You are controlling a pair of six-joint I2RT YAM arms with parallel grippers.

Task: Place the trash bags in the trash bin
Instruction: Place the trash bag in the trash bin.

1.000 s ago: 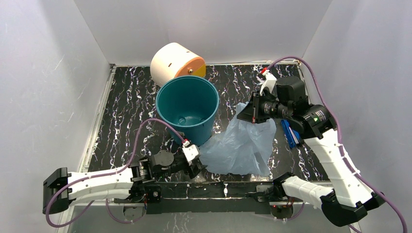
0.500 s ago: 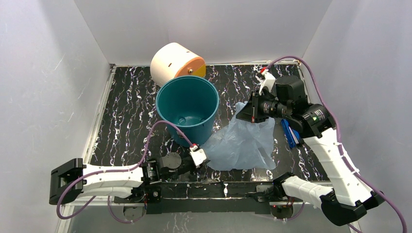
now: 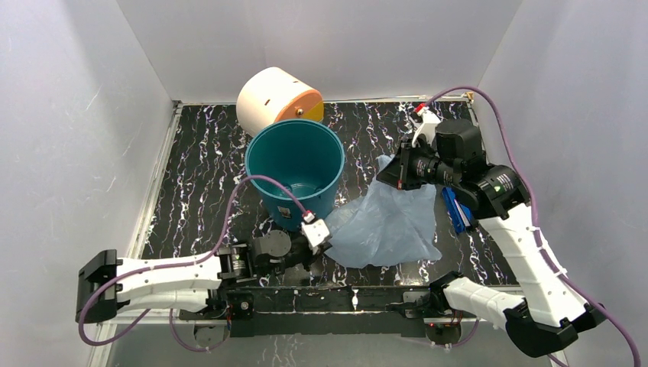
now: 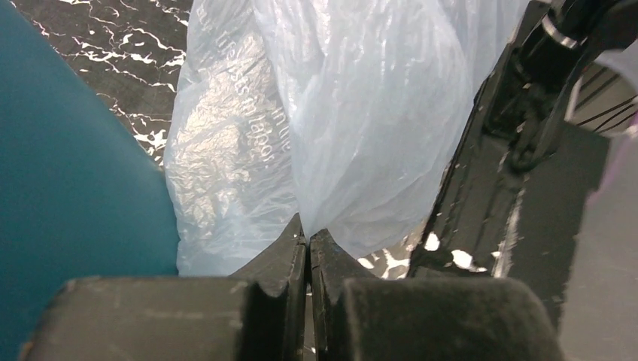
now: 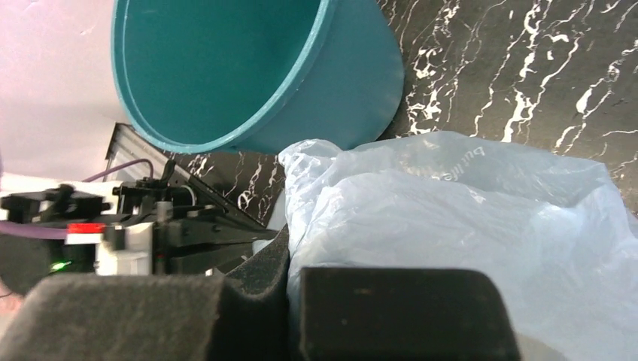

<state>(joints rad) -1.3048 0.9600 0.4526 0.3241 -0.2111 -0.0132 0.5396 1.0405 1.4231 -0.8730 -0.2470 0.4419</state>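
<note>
Grasping stage: right jaws clench the bag (image 3: 393, 222) up top; left jaws, shut, seemingly pinch its corner. Next, lift it over the bin (image 3: 317, 205).

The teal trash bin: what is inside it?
Nothing shows inside the trash bin: only its bare teal bottom. Its near wall hides part of the inside. The trash bag is outside, to its right.

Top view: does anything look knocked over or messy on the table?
Yes. The cream and orange drum lies tipped on its side behind the teal bin. The pale blue bag is crumpled beside the bin, not in it. Nothing looks spilled or broken.
</note>
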